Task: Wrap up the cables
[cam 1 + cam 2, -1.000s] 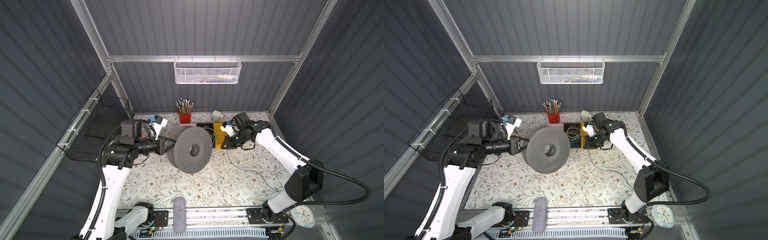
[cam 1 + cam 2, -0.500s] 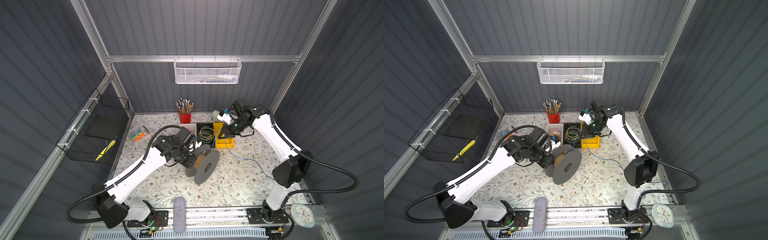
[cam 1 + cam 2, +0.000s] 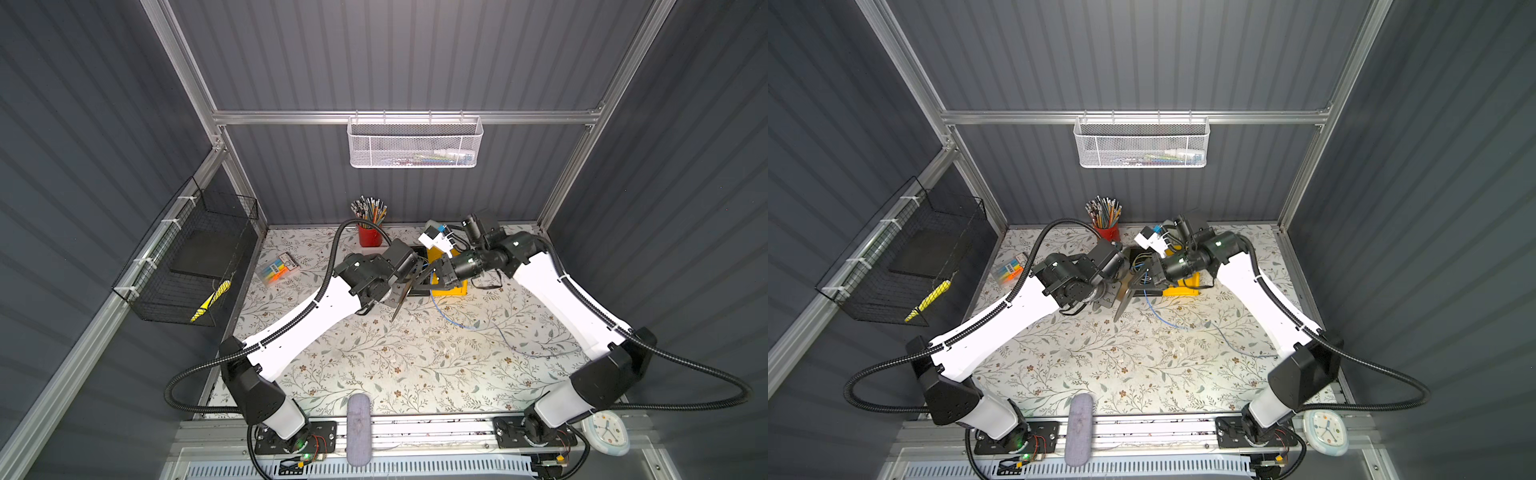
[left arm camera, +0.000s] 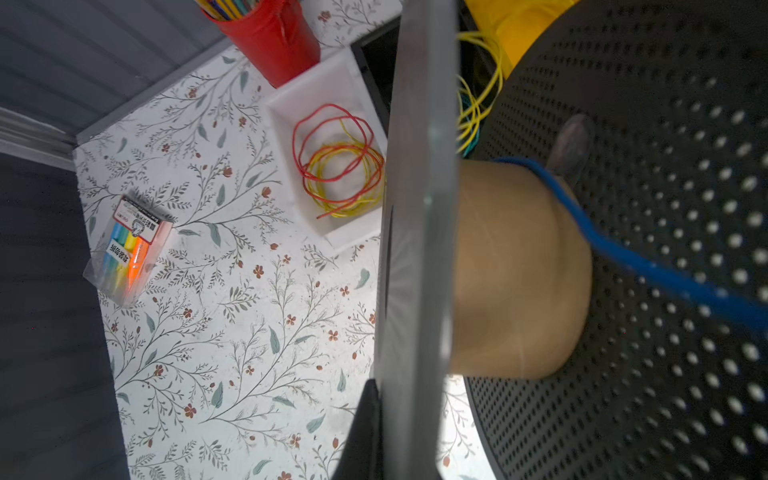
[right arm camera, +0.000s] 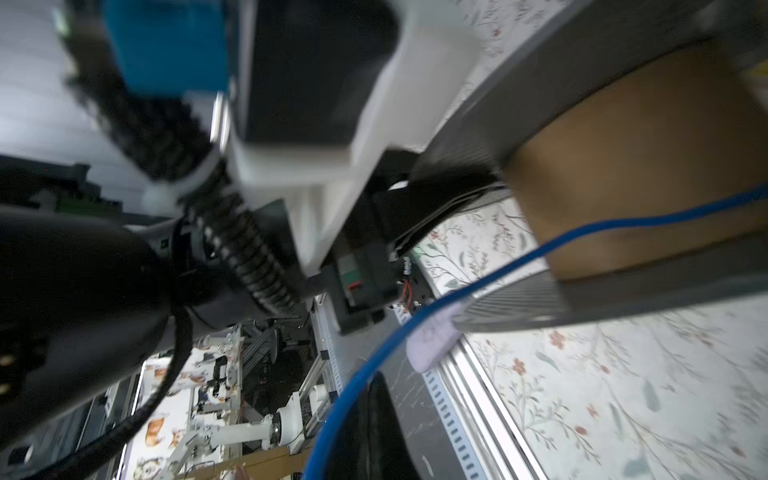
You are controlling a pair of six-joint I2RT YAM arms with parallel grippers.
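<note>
A spool (image 3: 405, 295) with grey flanges and a tan core (image 4: 515, 270) hangs edge-on above the mat, near the trays at the back. My left gripper (image 4: 395, 449) is shut on the rim of one flange (image 4: 419, 208); only one finger (image 4: 365, 432) shows. The blue cable (image 4: 623, 257) lies over the core and runs out to my right gripper (image 5: 361, 432), which is shut on it close beside the spool (image 3: 1125, 299). From there the cable (image 3: 465, 326) trails loose across the mat to the right, seen in both top views (image 3: 1183, 328).
Behind the spool stand a white tray (image 4: 332, 158) of red and yellow wires, a black tray (image 3: 1138, 259) and a yellow bin (image 3: 451, 286). A red pencil cup (image 3: 370, 235) is at the back, a marker pack (image 3: 279, 266) left, a grey pad (image 3: 358, 428) at the front.
The left arm has swung the spool from high on the left down to the trays, turning it edge-on. The right gripper has come in beside it with the cable.
</note>
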